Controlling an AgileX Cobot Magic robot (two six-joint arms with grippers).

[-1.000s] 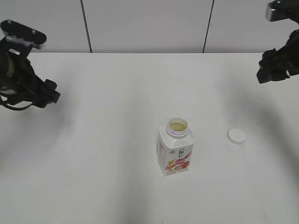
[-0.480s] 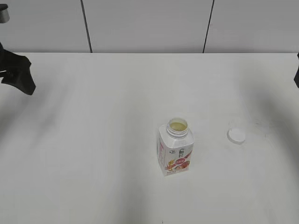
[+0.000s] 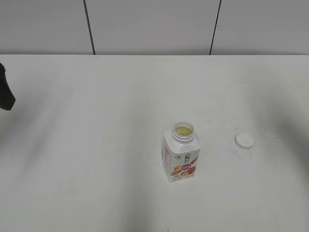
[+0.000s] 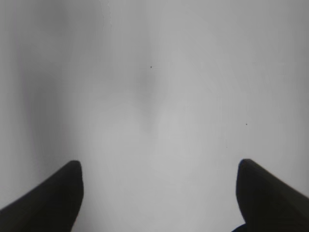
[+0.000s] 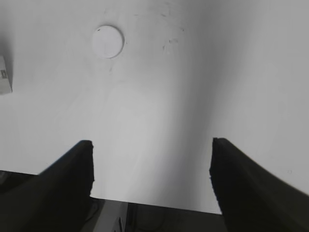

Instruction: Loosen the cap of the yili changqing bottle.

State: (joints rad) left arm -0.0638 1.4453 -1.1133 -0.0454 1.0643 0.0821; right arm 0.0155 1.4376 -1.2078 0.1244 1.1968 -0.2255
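The yili changqing bottle [image 3: 181,154] stands upright near the middle of the white table, its neck open with pale drink showing inside. The white cap [image 3: 244,140] lies flat on the table to the bottle's right, apart from it; it also shows in the right wrist view [image 5: 108,41]. A corner of the bottle shows at the left edge of that view [image 5: 5,75]. My left gripper [image 4: 159,166] is open and empty over bare table. My right gripper [image 5: 150,145] is open and empty near the table's edge. Only a dark part of the left arm [image 3: 6,94] shows in the exterior view.
The white table [image 3: 96,145] ends at a pale panelled wall [image 3: 154,24] at the back. The right wrist view shows the table's edge [image 5: 159,207] with dark space below it.
Both arms have drawn back outward: the left arm has slid nearly out of the left edge, the right arm has left the exterior view. Bottle and cap have not moved.
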